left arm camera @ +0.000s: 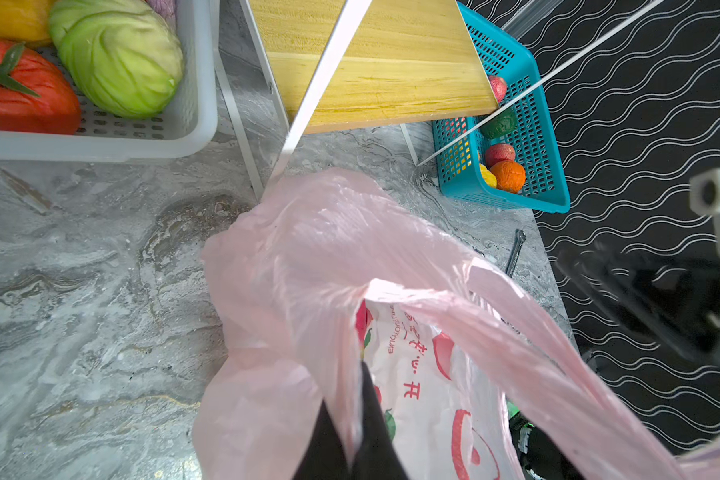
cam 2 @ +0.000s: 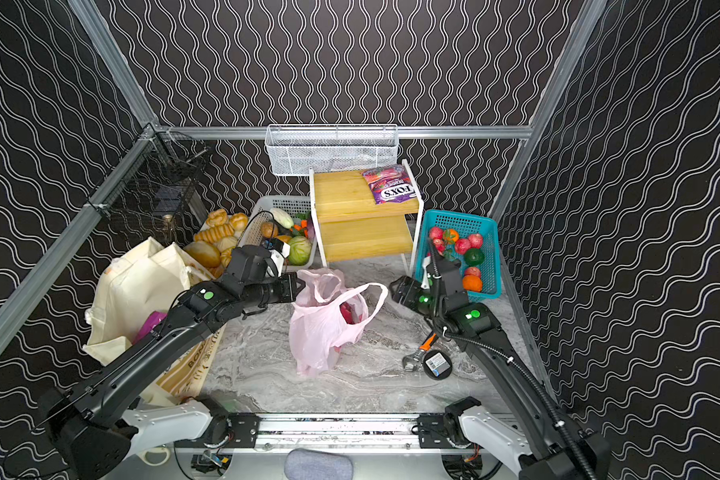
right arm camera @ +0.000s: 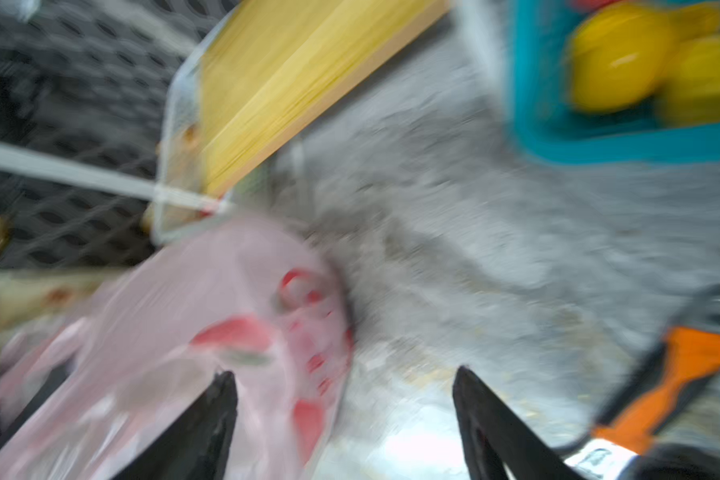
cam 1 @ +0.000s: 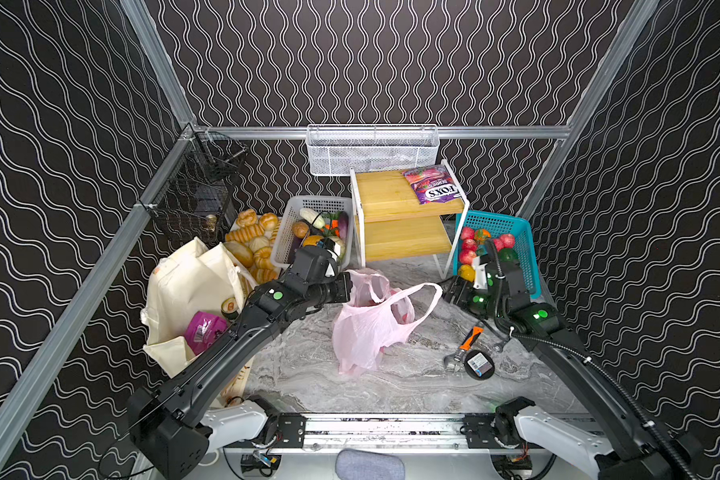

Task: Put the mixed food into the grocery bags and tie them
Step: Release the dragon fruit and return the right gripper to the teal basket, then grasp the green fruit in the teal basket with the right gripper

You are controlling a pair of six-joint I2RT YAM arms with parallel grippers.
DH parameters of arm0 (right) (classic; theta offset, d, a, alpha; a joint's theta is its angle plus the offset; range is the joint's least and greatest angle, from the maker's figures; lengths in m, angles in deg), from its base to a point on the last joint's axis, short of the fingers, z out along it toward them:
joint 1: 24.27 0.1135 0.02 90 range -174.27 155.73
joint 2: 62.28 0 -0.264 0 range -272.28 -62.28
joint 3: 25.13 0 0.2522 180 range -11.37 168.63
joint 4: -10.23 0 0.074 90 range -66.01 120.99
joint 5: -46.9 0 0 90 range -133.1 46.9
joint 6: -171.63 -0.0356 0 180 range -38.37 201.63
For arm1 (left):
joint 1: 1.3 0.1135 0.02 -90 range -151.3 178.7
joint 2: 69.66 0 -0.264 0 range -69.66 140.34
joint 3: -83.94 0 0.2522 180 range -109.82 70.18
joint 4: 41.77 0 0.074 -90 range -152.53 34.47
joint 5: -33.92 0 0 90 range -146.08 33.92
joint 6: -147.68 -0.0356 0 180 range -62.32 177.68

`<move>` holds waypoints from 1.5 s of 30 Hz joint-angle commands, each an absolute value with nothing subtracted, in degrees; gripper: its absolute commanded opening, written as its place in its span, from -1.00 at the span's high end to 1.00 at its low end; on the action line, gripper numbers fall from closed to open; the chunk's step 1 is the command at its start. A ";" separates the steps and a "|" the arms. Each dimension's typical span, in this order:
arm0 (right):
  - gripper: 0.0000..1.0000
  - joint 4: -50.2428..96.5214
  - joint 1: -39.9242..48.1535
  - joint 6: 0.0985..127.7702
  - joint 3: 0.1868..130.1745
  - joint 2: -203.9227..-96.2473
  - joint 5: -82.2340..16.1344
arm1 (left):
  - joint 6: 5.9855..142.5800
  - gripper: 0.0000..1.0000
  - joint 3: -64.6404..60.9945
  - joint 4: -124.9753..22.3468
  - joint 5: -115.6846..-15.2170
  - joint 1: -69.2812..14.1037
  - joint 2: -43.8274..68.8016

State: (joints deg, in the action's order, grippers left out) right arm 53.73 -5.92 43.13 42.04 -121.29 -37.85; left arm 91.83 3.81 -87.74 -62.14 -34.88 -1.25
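A pink bag [cam 1: 371,328] stands crumpled mid-table [cam 1: 350,386], mouth open, with red shapes dim inside. The left gripper [left arm camera: 352,415] is pinched shut on the bag's rim on the left. One handle [cam 1: 408,289] loops toward the right gripper [right arm camera: 341,374], whose jaws stand wide apart, holding nothing, just beside the bag. Left of the bag a cream tote [cam 1: 192,291] lies open, holding a magenta pouch [cam 1: 204,328] and a can [cam 1: 230,307]. A Fox's candy bag [cam 1: 433,185] lies on the wooden shelf [cam 1: 383,195] behind. A wrench [cam 1: 466,345] lies near the right arm.
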 commanded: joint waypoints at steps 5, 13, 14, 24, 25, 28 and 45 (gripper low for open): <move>-0.41 46.66 -24.42 50.61 44.15 -132.74 -39.63 | 91.06 1.00 3.59 -85.93 -63.15 -34.77 -1.10; -0.27 40.42 -35.88 56.38 54.32 -152.82 -45.17 | 90.60 1.00 3.41 -86.21 -62.29 -34.69 -1.55; -0.27 38.63 -36.92 56.40 55.60 -155.42 -44.01 | 90.57 1.00 3.38 -86.13 -62.44 -34.66 -1.29; -0.54 44.77 -39.84 58.50 78.81 -179.62 -45.28 | 90.26 1.00 1.72 -86.12 -64.60 -34.68 0.20; -0.55 45.35 -39.82 58.47 80.63 -181.48 -45.09 | 90.27 1.00 1.69 -86.29 -64.36 -34.70 0.21; -0.56 47.25 -39.91 58.58 84.82 -185.79 -47.58 | 89.93 1.00 1.72 -86.53 -63.82 -34.69 0.02; -0.05 45.40 -39.91 63.89 84.60 -186.47 -42.87 | 90.01 1.00 0.81 -86.72 -64.17 -34.61 1.09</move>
